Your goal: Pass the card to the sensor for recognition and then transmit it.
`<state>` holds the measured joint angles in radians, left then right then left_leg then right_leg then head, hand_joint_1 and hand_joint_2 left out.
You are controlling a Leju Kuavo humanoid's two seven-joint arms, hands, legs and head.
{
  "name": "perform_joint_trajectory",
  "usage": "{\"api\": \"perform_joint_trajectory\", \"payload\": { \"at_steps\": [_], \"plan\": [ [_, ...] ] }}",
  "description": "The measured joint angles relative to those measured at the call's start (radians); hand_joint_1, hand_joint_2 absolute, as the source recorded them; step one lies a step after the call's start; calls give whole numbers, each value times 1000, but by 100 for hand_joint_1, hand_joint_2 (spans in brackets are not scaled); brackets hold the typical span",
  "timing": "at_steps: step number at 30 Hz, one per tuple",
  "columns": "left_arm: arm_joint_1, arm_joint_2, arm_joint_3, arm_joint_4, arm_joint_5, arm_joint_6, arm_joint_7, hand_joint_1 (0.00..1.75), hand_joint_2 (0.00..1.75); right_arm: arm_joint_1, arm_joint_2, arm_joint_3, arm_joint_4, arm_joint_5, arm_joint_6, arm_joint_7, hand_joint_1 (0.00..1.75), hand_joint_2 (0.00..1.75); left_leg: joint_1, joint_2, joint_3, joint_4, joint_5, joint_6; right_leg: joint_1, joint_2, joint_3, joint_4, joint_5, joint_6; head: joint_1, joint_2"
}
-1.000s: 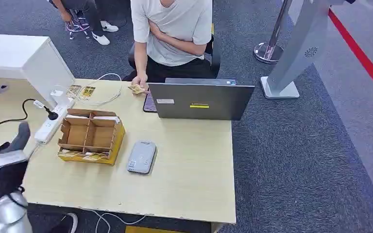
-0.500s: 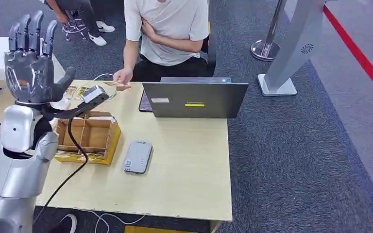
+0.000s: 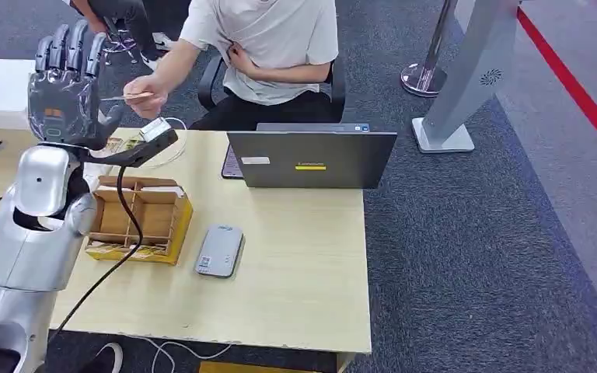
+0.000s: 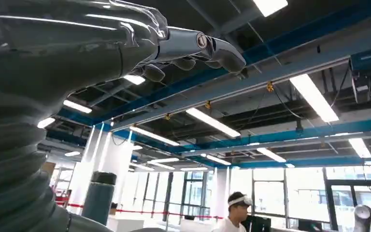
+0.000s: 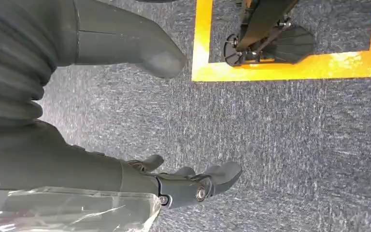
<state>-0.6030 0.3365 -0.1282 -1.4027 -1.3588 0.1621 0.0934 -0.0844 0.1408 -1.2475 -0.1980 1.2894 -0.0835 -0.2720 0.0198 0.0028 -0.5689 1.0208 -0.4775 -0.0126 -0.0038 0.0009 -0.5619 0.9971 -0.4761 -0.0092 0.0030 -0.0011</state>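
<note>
A person's hand point(image 3: 149, 84) holds the card point(image 3: 128, 96) flat and edge-on above the counter's point(image 3: 303, 264) far-left corner, pointing at the robot's raised, wide-open left hand point(image 3: 68, 89), while the right hand point(image 5: 193, 186) hangs empty.

head: high, down on table point(image 3: 295, 256) | left wrist: up at ceiling | right wrist: down at carpet

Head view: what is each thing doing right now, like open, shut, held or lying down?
Left hand: raised, open, holding nothing.
Right hand: hanging over the carpet, open, holding nothing.
Card: held out toward the left hand by the person's hand.
Laptop: open, screen facing the person.
Box: open-topped, on the table.
Sensor: lying flat beside the box.
</note>
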Motion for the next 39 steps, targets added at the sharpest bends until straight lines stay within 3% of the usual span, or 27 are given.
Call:
{"api": "perform_joint_trajectory", "payload": {
  "at_steps": [11,12,39],
  "plan": [
    [0,18,-3,52,-2,-18,20,0,175,2,4,28,0,21,2,18,0,175,0,0,-1,0,0,0,0,0,-1,0,0,0,0,0],
    [0,18,-3,56,-2,-18,21,175,175,2,4,30,0,21,2,18,0,175,0,0,-1,0,0,0,0,0,-1,0,0,0,0,0],
    [2,16,-4,97,32,-11,16,175,175,10,8,56,0,42,2,22,0,175,0,0,-1,0,0,0,0,0,-1,0,0,0,-1,0]
  ]
}}
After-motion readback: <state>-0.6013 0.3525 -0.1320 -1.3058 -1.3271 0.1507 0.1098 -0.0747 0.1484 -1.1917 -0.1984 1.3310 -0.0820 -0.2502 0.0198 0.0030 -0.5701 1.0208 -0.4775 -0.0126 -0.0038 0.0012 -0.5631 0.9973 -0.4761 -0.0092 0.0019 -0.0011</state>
